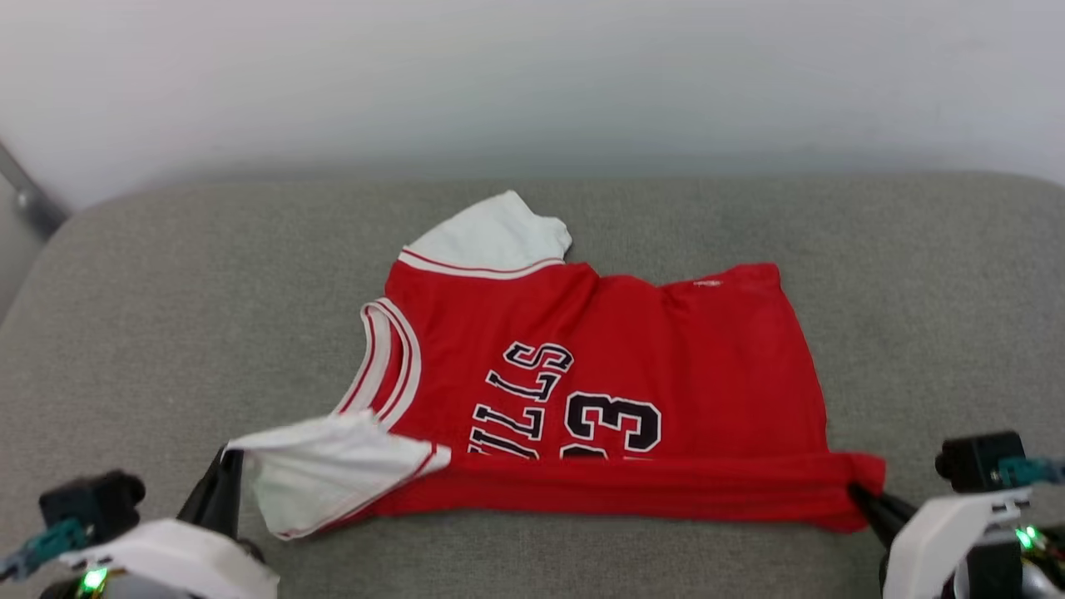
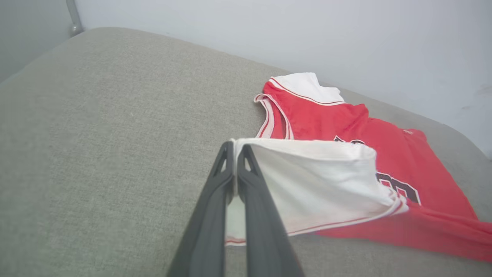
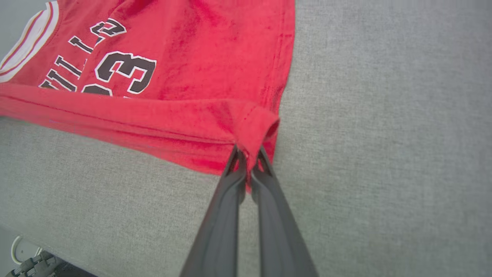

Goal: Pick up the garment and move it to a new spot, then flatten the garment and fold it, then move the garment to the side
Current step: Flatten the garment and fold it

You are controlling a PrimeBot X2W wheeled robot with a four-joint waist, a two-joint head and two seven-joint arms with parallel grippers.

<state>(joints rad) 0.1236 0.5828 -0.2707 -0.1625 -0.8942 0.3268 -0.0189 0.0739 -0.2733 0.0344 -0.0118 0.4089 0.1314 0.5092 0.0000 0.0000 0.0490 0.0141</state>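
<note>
- Left end effector [image 1: 226, 470] sits low left in the head view, fingers pinched shut on the tip of the near white sleeve [image 1: 333, 470]. The left wrist view shows the sleeve cloth clamped between both fingers and raised off the grey cushion [image 2: 96, 134].
- Right end effector [image 1: 861, 497] sits low right, clamped shut on the near hem corner [image 3: 255, 127] of the garment [image 1: 666, 358], with cloth bunched at the fingertips.
- Garment lies mid-cushion, chest side up, neck toward the robot's left, hem toward its right.
- Its near long edge is rolled into a red band [image 1: 649, 487] stretched between the 2 end effectors, covering the lower part of the dark lettering [image 1: 611, 424].
- Far white sleeve [image 1: 491, 233] lies flat on the cushion, pointing toward the pale wall [image 1: 532, 75].
</note>
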